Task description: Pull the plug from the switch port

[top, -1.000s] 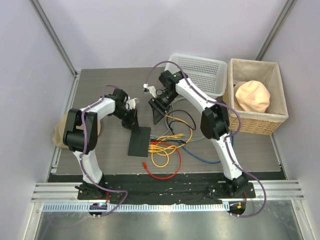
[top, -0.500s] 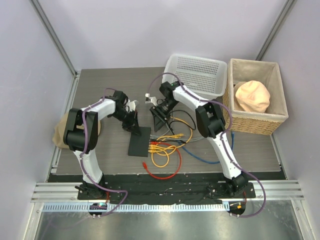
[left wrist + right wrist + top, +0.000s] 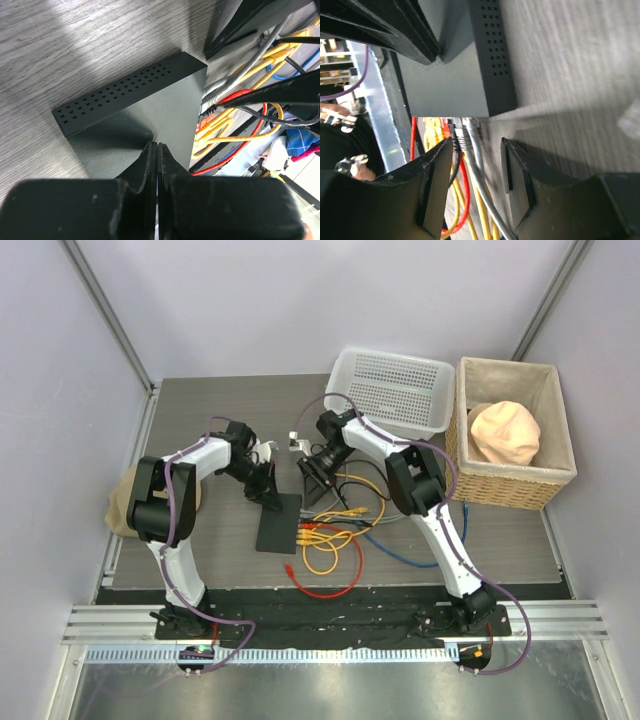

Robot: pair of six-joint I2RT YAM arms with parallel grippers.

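**Top view.** The switch (image 3: 278,523) lies flat on the desk (image 3: 200,410), a little left of centre, between the two arms. Its long axis runs roughly from far to near. The left claw (image 3: 268,492) stands over the far end of the switch. The right claw (image 3: 318,480) is low over the desk just beside the switch's far right corner. A tangle of yellow, orange, red, blue and grey cables (image 3: 335,540) spreads from the right edge of the switch. A white mesh basket (image 3: 395,388) and a wicker basket (image 3: 515,470) stand at the far right, well apart from the switch.

**Left wrist view.** The left claw (image 3: 157,150) has its two fingers pressed together, with nothing between them. Their tips rest on the flat top of the switch (image 3: 150,100), near its perforated side wall. A grey plug (image 3: 209,102) sits in the socket edge at the right, with orange and yellow leads beside it.

**Right wrist view.** The fingers (image 3: 435,185) of the right claw (image 3: 476,145) stand apart, one on each side of the grey plugs (image 3: 470,132) where they enter the socket edge of the switch (image 3: 455,85). The fingertips lie just short of that edge. One finger is close against a black lead at the outer side. The other is clear of the plugs, with bare desk showing in the gap. A grip on any plug is not visible.
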